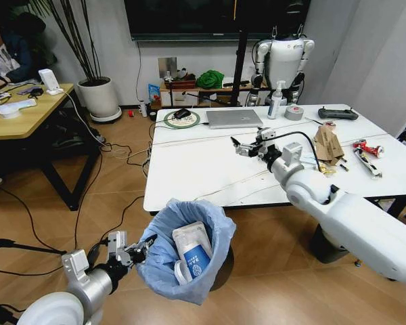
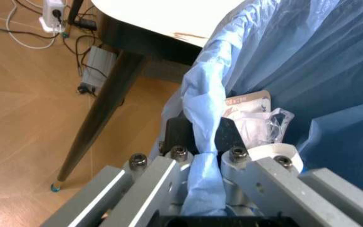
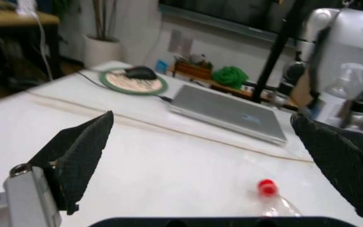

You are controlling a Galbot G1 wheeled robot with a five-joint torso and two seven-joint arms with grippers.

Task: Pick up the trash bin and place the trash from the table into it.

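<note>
The trash bin (image 1: 164, 261), lined with a light-blue bag, hangs just off the table's (image 1: 189, 169) near edge. My left gripper (image 1: 141, 250) is shut on its bag rim (image 2: 204, 118). A flat white packet (image 1: 191, 238) and a blue-white cup (image 1: 193, 263) lie inside; the left wrist view shows a wrapper (image 2: 254, 120) there too. My right gripper (image 1: 247, 146) hovers open over the table's middle, its black pads (image 3: 81, 151) wide apart and holding nothing. Below them lies a clear item with a red cap (image 3: 266, 187). Torn brown cardboard (image 1: 329, 143), a red-white snack pack (image 1: 367, 147) and a white packet (image 1: 369, 164) lie to its right.
At the table's far side are a silver laptop (image 1: 233, 118), a mouse on a round mat (image 1: 182, 118), a spray bottle (image 1: 276, 101), a tape roll (image 1: 294, 112) and a black controller (image 1: 337, 114). A wooden desk (image 1: 27, 115) stands left, cables cross the floor, and another robot (image 1: 284, 57) stands behind.
</note>
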